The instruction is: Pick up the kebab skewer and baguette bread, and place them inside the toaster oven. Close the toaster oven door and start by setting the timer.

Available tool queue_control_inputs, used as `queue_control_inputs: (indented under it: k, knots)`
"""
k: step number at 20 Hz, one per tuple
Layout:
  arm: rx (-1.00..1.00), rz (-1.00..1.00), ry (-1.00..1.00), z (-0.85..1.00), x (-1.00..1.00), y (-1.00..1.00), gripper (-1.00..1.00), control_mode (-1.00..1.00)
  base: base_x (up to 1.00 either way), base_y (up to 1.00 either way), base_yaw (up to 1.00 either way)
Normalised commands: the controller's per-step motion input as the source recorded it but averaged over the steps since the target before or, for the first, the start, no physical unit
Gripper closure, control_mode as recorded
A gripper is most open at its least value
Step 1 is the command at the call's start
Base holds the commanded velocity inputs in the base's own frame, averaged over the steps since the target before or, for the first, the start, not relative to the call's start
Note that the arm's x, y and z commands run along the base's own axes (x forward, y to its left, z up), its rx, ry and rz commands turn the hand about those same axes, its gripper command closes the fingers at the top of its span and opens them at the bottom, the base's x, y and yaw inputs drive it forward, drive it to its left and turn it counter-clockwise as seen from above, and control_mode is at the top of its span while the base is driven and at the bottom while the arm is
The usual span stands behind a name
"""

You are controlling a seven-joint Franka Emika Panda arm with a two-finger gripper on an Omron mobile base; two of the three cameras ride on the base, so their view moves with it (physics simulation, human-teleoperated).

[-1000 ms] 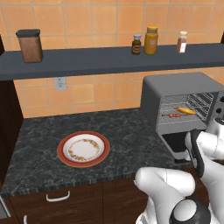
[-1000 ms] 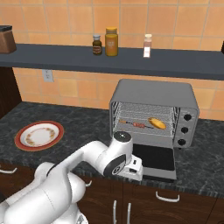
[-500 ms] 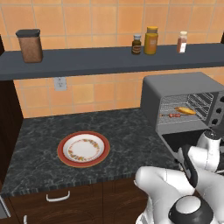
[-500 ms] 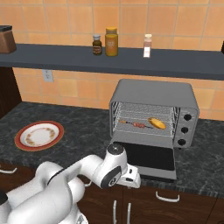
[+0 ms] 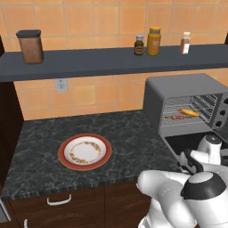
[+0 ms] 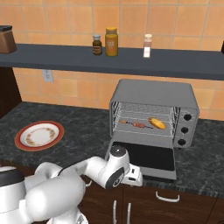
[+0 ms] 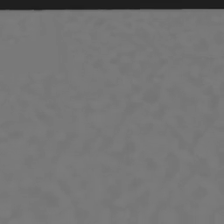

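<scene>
— Two items logged on the toaster oven point(image 6: 153, 103) rack: kebab skewer point(image 6: 134, 124), baguette bread point(image 6: 156, 123). Your arm has dropped below the worktop point(image 5: 89, 133) edge.

— Toaster oven door point(image 6: 146, 157) lies flat open; pincer point(image 6: 133, 177) jaws apart, empty. You close next.

One plate point(image 5: 84, 151), three shelf bottles point(image 6: 111, 42)

The toaster oven point(image 6: 153, 111) stands on the dark stone counter point(image 6: 83, 124) with the toaster oven door point(image 6: 146, 158) folded down flat toward the near edge. On its wire rack lie the kebab skewer point(image 6: 136, 124) to the left and the baguette bread point(image 6: 156, 123) just beside it to the right. A red-rimmed plate point(image 6: 26, 142) sits well apart at far left. The arm's wrist point(image 6: 117, 167) is low at the door's near left corner. The shelf point(image 6: 65, 59) above carries three jars point(image 6: 111, 42).
</scene>
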Motion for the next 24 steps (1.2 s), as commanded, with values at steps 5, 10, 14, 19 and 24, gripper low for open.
queue_control_inputs:
  k: [5, 10, 14, 19, 24]
  knots:
    - [0.00, 0.00, -0.08, -0.08, 0.29, 0.00, -1.00, -1.00, 0.00, 0.00, 0.00]
    - [0.00, -0.02, -0.15, 0.12, 0.32, 0.00, -1.00, -1.00, 0.00, 0.00, 0.00]
    - [-0.03, -0.09, -0.17, 0.36, 0.61, 0.00, -1.00, -1.00, 0.00, 0.00, 0.00]
    - [-0.03, -0.08, -0.26, 0.39, 0.76, 0.00, -1.00, -1.00, 0.00, 0.00, 0.00]
    - [-0.03, -0.05, -0.44, 0.10, 0.75, 0.12, -1.00, -1.00, 0.00, 0.00, 0.00]
